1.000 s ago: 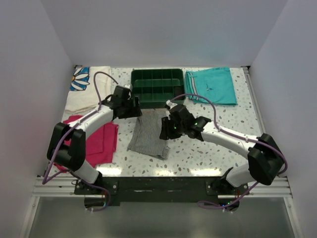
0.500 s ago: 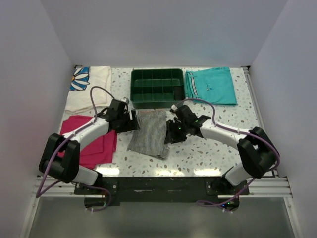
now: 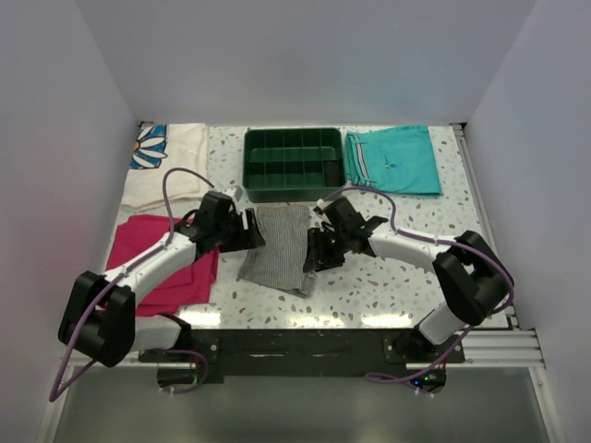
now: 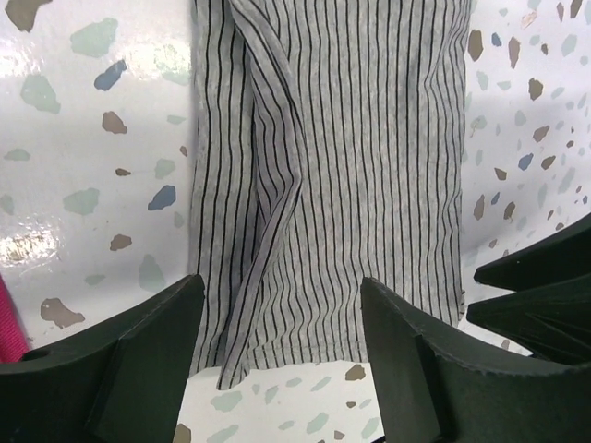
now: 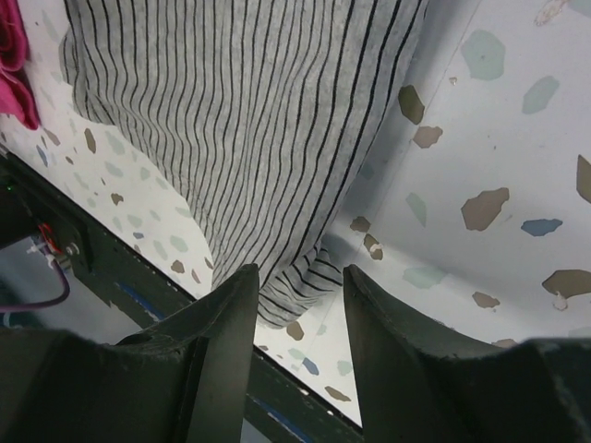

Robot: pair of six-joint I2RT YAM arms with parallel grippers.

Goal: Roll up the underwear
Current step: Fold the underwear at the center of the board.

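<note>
a: what is changing around the cloth right now?
b: both arms are coming lower and closer in than a second ago. the left gripper is now sitting at the left edge of the striped underwear and the right gripper at its right edge, the left about midway along and the right toward the near half
a: and the garment itself?
b: it is lying flat in the middle of the speckled table, much where it was lying before, with a long crease running down it. nothing is rolled yet
a: are the jaws gripping anything?
b: no. the left jaws are standing wide apart with the hem showing between them. the right jaws are keeping a narrower gap over a corner of the cloth, pinching nothing
a: so what is that meaning for the job?
b: i am reading it as the approach ending, with both sides about to take an edge so the rolling can begin
a: anything crowding them?
b: the green tray is sitting just beyond the far edge and the magenta cloth is lying just left, under the left arm. the teal shorts and the daisy-print towel are lying well apart at the far corners
</note>
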